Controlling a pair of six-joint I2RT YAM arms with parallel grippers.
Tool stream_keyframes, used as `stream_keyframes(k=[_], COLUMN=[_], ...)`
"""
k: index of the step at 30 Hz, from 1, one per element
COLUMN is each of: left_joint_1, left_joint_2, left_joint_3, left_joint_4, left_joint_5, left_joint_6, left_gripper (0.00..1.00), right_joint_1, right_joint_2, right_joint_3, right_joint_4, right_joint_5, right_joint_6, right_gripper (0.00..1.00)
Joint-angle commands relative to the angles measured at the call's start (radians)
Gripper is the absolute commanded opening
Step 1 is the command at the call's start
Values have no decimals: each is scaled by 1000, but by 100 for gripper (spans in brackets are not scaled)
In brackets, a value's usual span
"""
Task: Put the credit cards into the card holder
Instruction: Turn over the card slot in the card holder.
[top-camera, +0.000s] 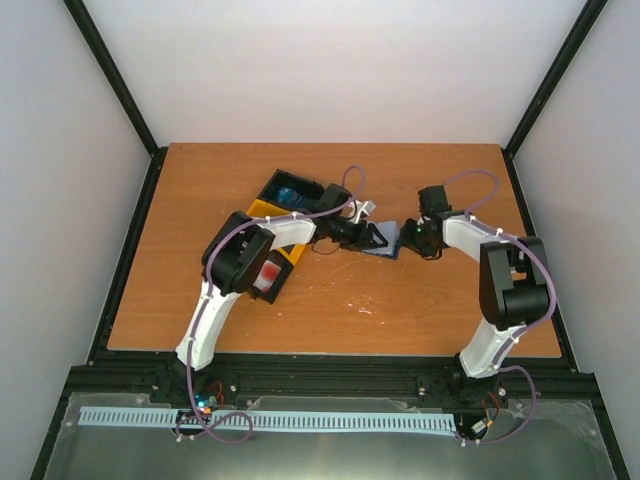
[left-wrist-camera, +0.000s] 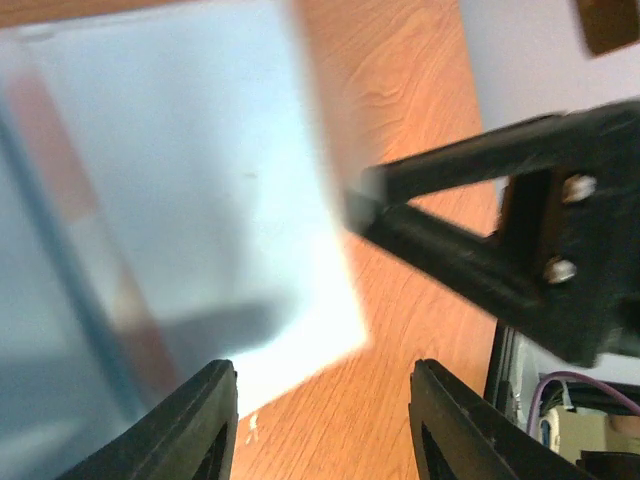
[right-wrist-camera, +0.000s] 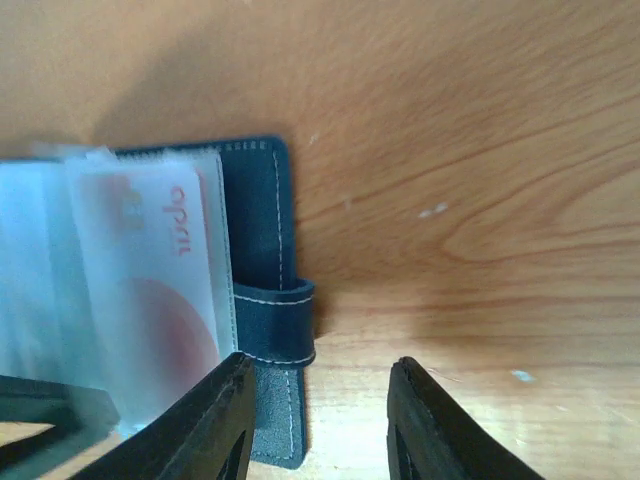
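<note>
Finding: the card holder (top-camera: 388, 247) lies open near the middle of the table (top-camera: 400, 310), with its clear sleeves (left-wrist-camera: 180, 200) fanned out. A white card (right-wrist-camera: 150, 290) with a red blotch sits inside one sleeve, so by my reading you are at the close of one insertion.

The left end effector (top-camera: 372, 236) stands at the holder's 9 o'clock, jaws apart, nothing between them. The right end effector (top-camera: 412, 236) stands at its 3 o'clock, jaws likewise apart and empty. One finger overlaps the holder's navy cover (contact cannot be confirmed).

Outstanding: a blue card (top-camera: 290, 192) lies in the tray (top-camera: 262, 208) at the holder's 10 o'clock, and a red-blotched card (top-camera: 268, 275) lies at 8 o'clock.

The next move calls for you to send the left arm to the tray for a card while the right steadies the holder.
</note>
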Motion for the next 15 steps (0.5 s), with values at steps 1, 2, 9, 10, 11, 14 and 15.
stream_keyframes(k=[1, 2, 9, 10, 11, 14, 15], left_joint_1=[-37, -40, -43, -43, -43, -43, -43], left_joint_2=[21, 24, 37, 18, -7, -109, -150], left_joint_3=[71, 76, 100, 92, 83, 38, 15], left_joint_4=[-43, -43, -81, -87, -94, -107, -111], left_joint_5=[-61, -69, -135, -152, -162, -199, -219], left_joint_6=[89, 93, 110, 119, 127, 158, 167], left_gripper=[48, 48, 44, 43, 43, 43, 45], right_joint_1=[-7, -7, -7, -7, -6, -4, -3], right_joint_2=[-108, -121, -87, -81, -80, -85, -80], right_joint_3=[2, 1, 44, 48, 51, 54, 60], right_joint_4=[-22, -19, 35, 39, 45, 58, 52], right_joint_5=[160, 154, -110, -131, -150, -169, -162], right_joint_6=[34, 30, -39, -43, -48, -54, -58], right_gripper=[38, 38, 36, 34, 33, 32, 32])
